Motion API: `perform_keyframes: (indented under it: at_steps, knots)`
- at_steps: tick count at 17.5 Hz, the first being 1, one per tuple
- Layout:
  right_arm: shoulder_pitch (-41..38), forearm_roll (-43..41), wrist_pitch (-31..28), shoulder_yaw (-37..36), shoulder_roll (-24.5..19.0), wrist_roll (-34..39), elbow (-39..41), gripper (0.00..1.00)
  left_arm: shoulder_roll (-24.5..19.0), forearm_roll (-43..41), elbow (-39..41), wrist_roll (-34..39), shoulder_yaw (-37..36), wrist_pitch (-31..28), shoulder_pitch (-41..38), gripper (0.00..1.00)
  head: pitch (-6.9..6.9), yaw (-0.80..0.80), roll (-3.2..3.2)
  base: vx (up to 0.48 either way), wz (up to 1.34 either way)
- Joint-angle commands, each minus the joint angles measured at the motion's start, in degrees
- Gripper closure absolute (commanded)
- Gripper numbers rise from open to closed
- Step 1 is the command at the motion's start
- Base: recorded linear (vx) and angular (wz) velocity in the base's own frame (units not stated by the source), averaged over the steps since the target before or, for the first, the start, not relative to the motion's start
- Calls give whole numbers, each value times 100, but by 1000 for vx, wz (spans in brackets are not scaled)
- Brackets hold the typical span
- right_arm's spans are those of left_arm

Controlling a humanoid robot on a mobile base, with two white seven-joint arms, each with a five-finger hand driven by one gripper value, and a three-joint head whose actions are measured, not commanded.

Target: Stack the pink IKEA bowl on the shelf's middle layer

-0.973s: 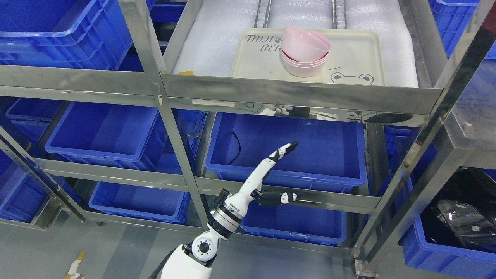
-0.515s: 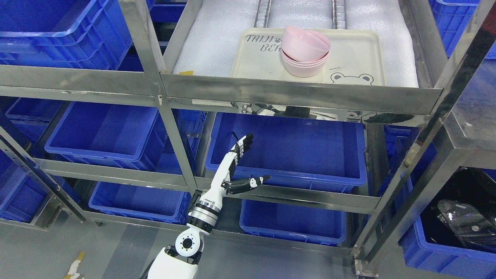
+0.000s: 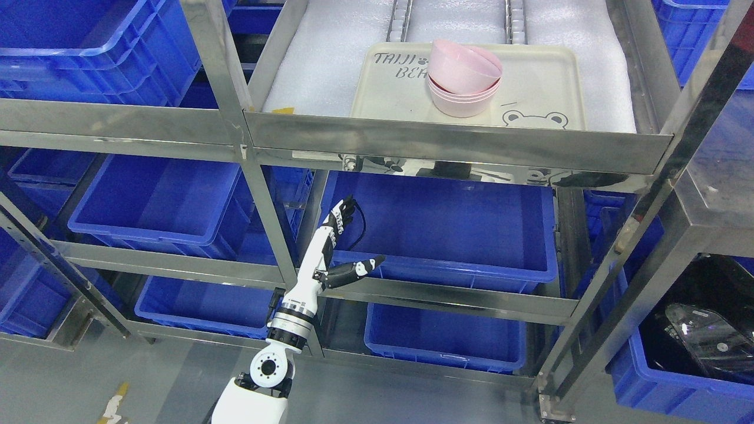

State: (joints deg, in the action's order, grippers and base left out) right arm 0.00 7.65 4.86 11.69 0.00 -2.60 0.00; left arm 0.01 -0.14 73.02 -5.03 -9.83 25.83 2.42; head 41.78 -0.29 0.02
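My left hand (image 3: 330,250) hangs empty, fingers (image 3: 343,210) spread, below the tray (image 3: 533,76); the top pink bowl (image 3: 464,66) sits tilted on its stack and could slide off.

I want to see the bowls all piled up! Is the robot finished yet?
Nearly, it seems. The pink bowls sit stacked on the cream tray, though the top one tilts. The left robot hand is open, holds nothing and hangs low by a blue bin. Nothing more looks left.
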Motion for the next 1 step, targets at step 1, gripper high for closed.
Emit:
perform_keyframes:
  at_steps: [1]
  knots:
    - [-88,0,-2,0,100,-4,100,0,-101,58,-16,-7,279,19,-14,0,0,0,0,0,0]
